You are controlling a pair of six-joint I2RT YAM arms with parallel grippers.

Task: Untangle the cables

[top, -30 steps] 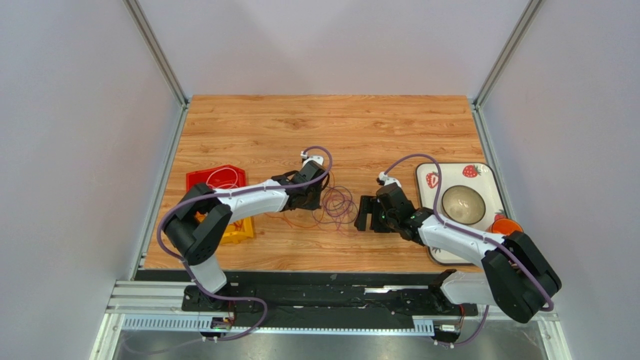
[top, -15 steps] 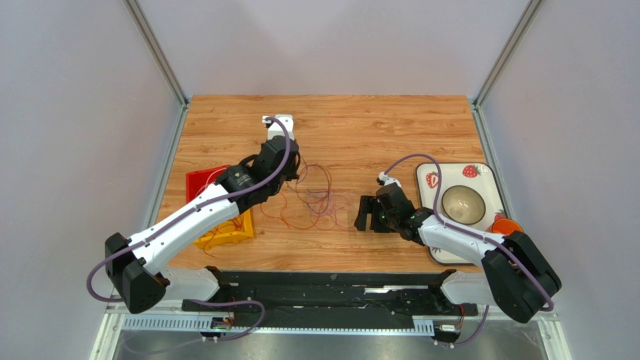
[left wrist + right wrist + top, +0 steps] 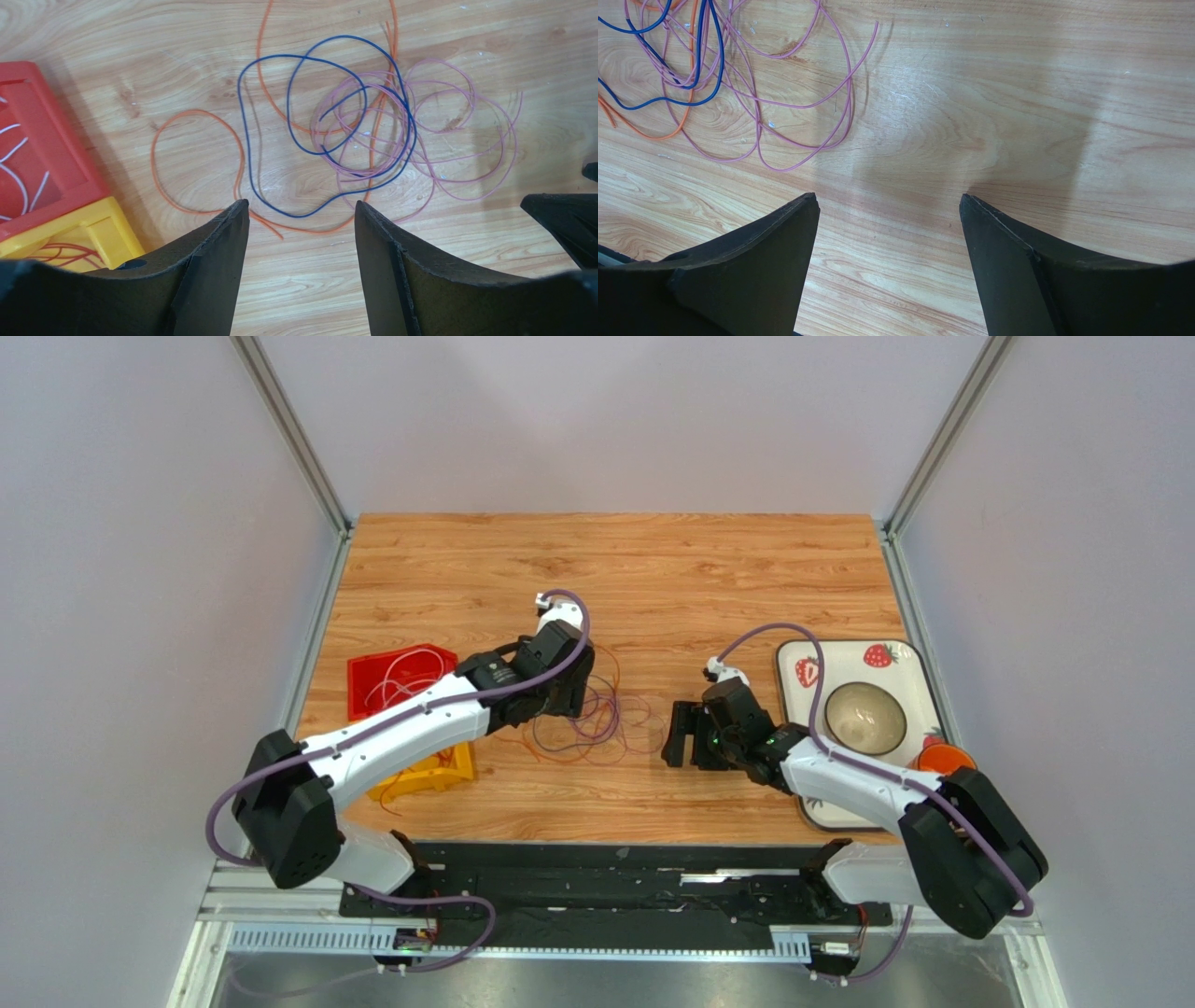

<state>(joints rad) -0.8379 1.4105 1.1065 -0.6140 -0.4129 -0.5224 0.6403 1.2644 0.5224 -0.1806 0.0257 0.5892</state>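
**Three-colour wire tangle lies loose between two open grippers**

The cables [image 3: 337, 133] lie flat on the wooden table [image 3: 730, 574], a little left of its middle and between the two arms. They are hair-thin wires in three colours. The orange wire [image 3: 188, 112] sprawls furthest left in a wide loop, and another run of it arches along the far side. The dark blue wire [image 3: 239, 105] makes two overlapping loops across the middle. It crosses both the orange wire and the pink-lilac wires [image 3: 435, 133], which coil in several loose rings on the right. The left gripper [image 3: 302, 210] hangs over the bundle with its fingers spread and nothing between them. The right gripper [image 3: 889, 199] is near the pink coil's right side, likewise spread and empty, over bare wood. A red bin [image 3: 42, 140] and a yellow bin [image 3: 84, 231] stand just left of the wires.
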